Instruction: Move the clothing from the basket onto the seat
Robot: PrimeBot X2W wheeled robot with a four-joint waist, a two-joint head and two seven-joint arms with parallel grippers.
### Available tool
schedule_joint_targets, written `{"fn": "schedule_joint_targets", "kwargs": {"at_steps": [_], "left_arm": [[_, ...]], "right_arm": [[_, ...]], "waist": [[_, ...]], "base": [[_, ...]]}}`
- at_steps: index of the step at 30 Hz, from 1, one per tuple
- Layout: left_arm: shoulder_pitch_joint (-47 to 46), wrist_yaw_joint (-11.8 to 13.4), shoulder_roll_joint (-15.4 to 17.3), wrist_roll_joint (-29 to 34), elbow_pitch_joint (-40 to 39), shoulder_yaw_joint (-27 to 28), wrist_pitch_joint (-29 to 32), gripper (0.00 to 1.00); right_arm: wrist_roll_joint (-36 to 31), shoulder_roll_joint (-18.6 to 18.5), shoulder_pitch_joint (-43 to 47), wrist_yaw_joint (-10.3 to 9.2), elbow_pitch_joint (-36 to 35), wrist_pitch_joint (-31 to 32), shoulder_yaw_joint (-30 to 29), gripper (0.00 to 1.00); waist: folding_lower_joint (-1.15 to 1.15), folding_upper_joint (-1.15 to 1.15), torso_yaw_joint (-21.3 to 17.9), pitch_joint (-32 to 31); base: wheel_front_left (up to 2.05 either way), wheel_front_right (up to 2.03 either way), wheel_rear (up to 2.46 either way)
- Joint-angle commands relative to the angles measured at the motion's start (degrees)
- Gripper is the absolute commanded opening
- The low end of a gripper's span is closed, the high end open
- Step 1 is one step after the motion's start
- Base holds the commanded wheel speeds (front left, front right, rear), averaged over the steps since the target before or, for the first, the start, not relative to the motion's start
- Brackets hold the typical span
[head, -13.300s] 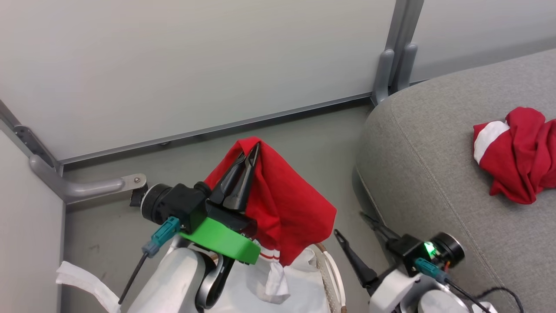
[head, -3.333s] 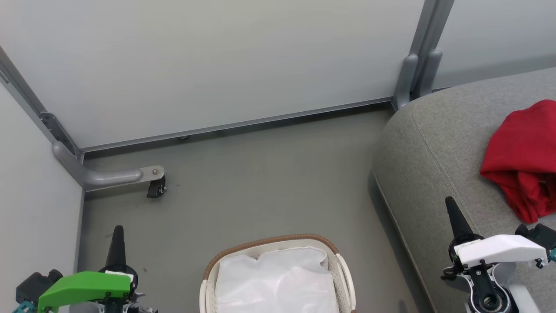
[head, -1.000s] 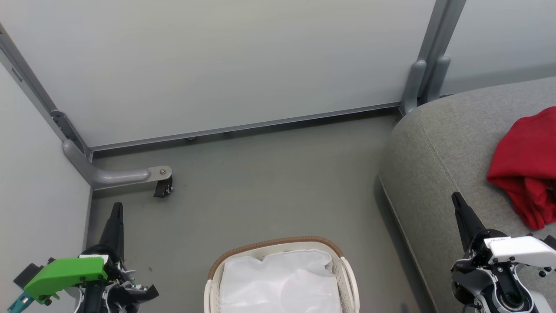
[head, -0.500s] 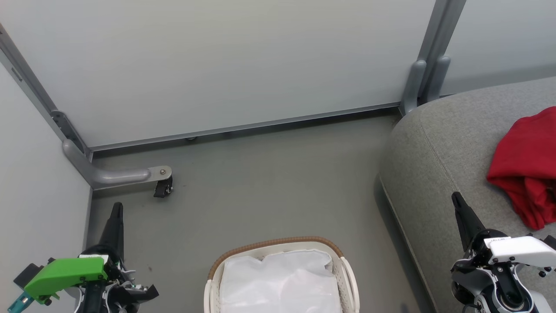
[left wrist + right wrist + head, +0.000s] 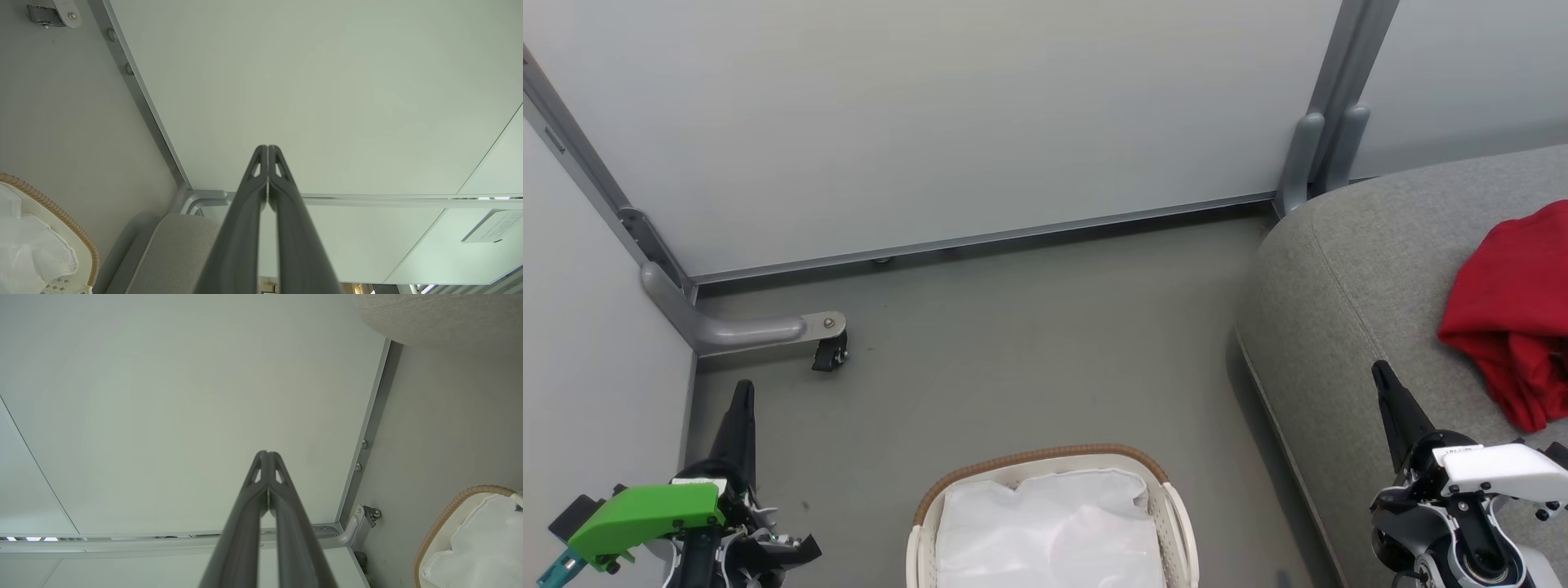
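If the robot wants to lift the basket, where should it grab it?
Probably the white loop handle on the right side of the basket, coming down from above. It seems to arch clear of the side, so a thin finger could slip under. The right gripper is nearest.

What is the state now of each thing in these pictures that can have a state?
basket: upright, white liner inside, no red fabric in the part that shows.
clothing: bunched up, lying on the seat.
seat: bears the clothing near the right edge of the head view.
left hand: shut, holds nothing.
right hand: shut, holds nothing.
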Motion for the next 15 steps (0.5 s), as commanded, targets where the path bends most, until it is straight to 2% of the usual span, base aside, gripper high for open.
{"fn": "schedule_joint_targets", "kwargs": {"at_steps": [1,15], "left_arm": [[-0.6,-0.2,0.3,-0.2,0.0,0.1,0.2,0.0],[-0.6,-0.2,0.3,-0.2,0.0,0.1,0.2,0.0]], "right_arm": [[0.2,-0.2,0.6,-0.02,-0.2,0.1,-0.1,0.0],[0.2,-0.2,0.6,-0.02,-0.2,0.1,-0.1,0.0]], "waist": [[0.0,0.0,0.0,0.0],[0.0,0.0,0.0,0.0]], "base": [[0.0,0.0,0.0],[0.0,0.0,0.0]]}}
